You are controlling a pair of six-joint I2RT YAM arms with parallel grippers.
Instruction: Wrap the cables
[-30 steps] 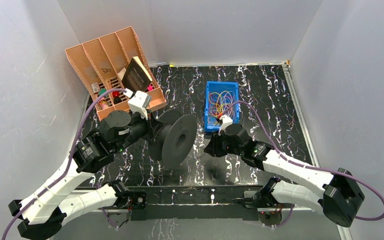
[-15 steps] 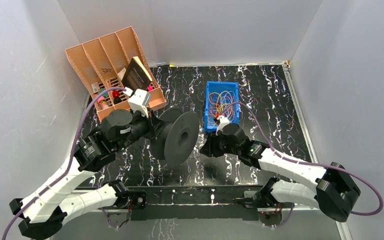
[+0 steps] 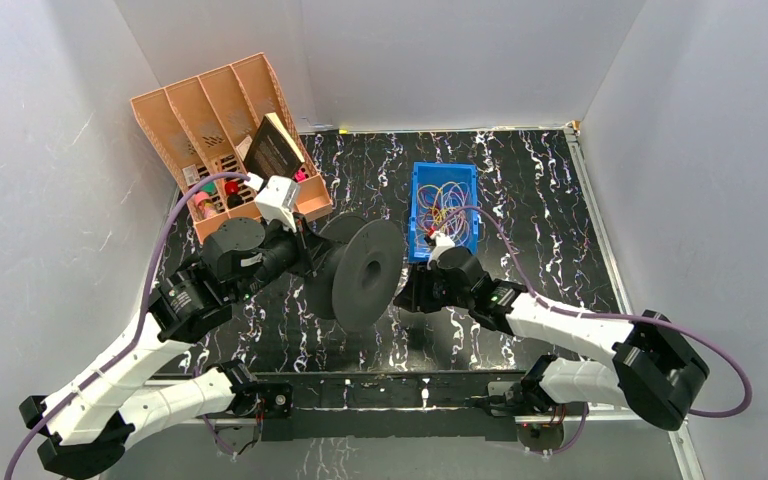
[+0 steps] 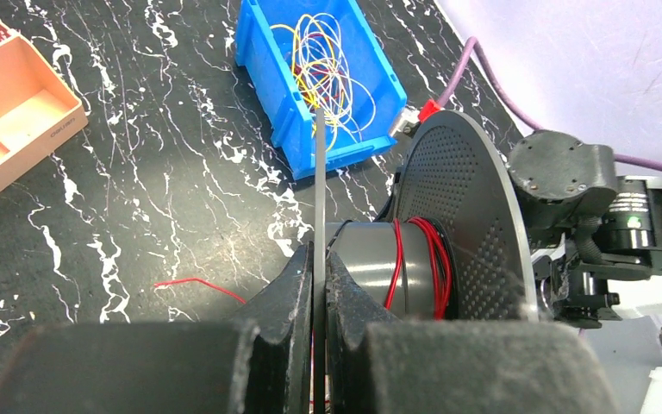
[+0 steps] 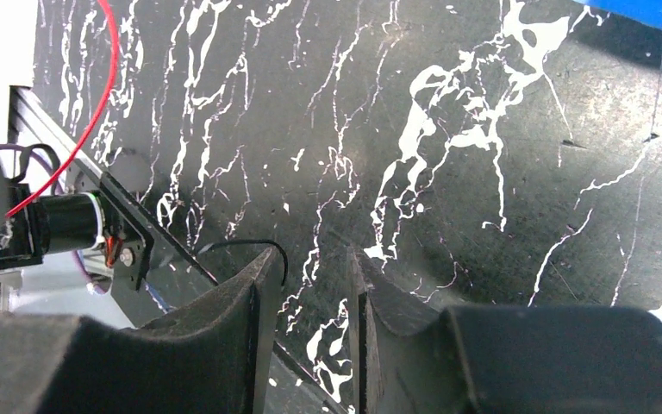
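The right pincer (image 5: 312, 259) has slid up to the spool (image 3: 365, 275) and half opened, empty, suggesting a released turn of red cable (image 4: 435, 259) on its hub (image 4: 366, 259), while the left pincer (image 4: 319, 259) clamps the flange (image 4: 319, 172) over the middle of the tabletop (image 3: 530, 200).

Plain grey walls (image 3: 460, 60) enclose a black, white-veined marble tabletop (image 3: 540, 180).

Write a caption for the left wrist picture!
Left gripper clamps a grey spool wound with red cable; blue bin of loose cables behind.
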